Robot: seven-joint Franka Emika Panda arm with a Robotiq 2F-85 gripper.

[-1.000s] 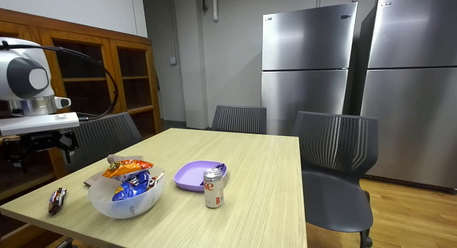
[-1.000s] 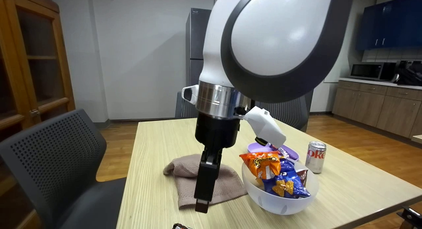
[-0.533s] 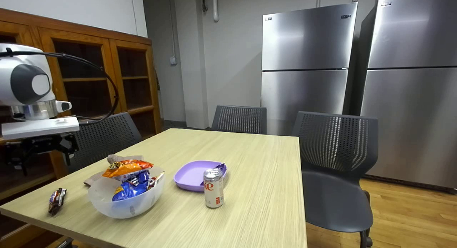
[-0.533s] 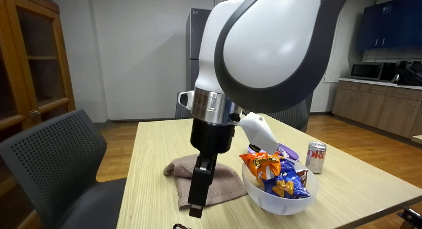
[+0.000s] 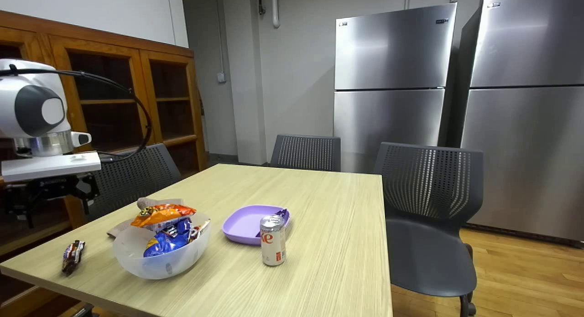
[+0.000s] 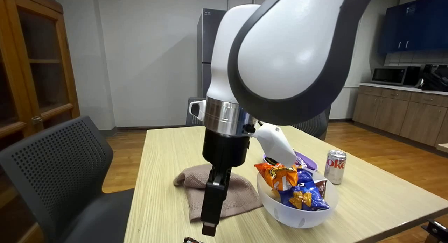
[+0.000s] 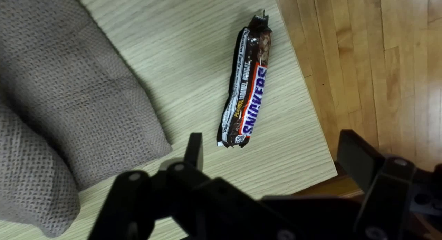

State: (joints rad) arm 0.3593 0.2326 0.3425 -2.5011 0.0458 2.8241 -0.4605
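Observation:
My gripper [image 7: 271, 145] hangs above a table corner with its black fingers spread wide apart and nothing between them. Below it lies a Snickers bar [image 7: 247, 88] in a dark brown wrapper, closer to the left finger [image 7: 195, 148] in the wrist view and not touched. The same bar [image 5: 73, 257] lies near the table's corner in an exterior view; elsewhere only the end of the bar [image 6: 190, 240] shows at the bottom edge. A grey-brown cloth [image 7: 114, 95] rests left of the bar in the wrist view.
A translucent bowl [image 5: 159, 267] holds an orange chip bag [image 5: 164, 215] and blue bags [image 6: 304, 194]. Beyond it are a purple plate [image 5: 244, 222] with a purple-wrapped item and a Coke can [image 5: 273, 241]. The table edge [image 7: 305, 84] runs close beside the bar. Chairs [image 6: 66, 173] surround the table.
My arm and gripper have come down somewhat toward the table, shifting slightly sideways. The jaws have stayed open, and the objects on the table have not moved.

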